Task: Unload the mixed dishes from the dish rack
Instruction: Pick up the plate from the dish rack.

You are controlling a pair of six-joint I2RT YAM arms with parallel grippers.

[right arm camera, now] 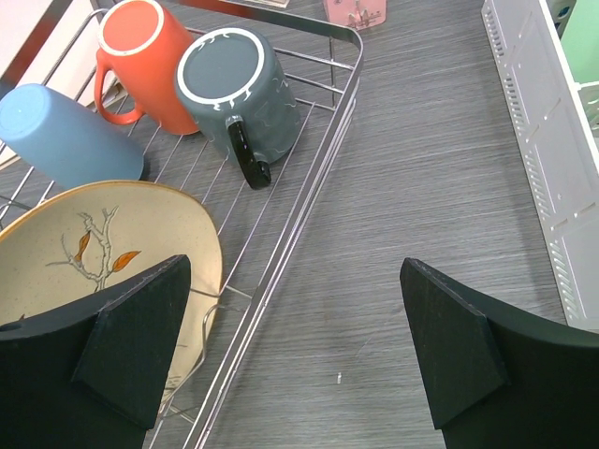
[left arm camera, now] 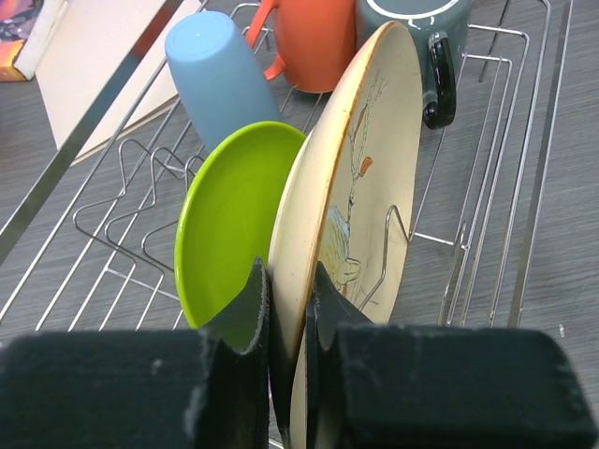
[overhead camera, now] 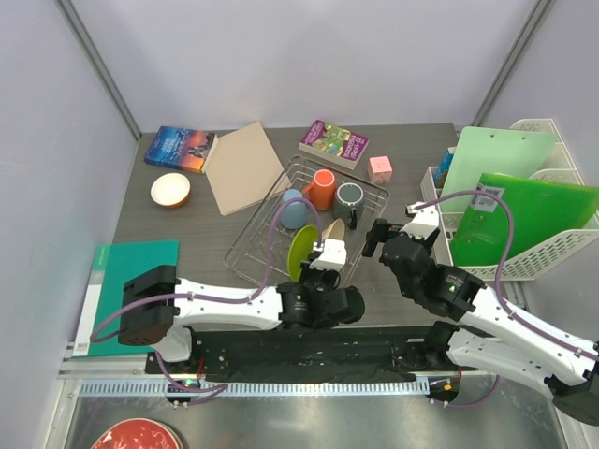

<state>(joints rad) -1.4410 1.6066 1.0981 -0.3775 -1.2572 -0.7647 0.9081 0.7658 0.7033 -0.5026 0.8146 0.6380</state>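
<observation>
Clamping the beige plate (left arm camera: 365, 159), left claw (left arm camera: 288, 277); right claw (right arm camera: 295, 318) agape.

**Black on white**

White shells and black joints on left arm (overhead camera: 220, 309) and right arm (overhead camera: 524, 327). Mauve cables (overhead camera: 508, 241) looped alongside. Black, wedge-shaped padded fingers (left arm camera: 239, 323) on left hand (left arm camera: 288, 281) and right hand (right arm camera: 292, 267).

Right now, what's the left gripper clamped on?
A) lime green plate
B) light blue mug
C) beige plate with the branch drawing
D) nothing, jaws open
C: in the left wrist view the left gripper has its fingers pinched on the rim of the beige plate, while the lime green plate stands beside it, outside the grip.
</observation>
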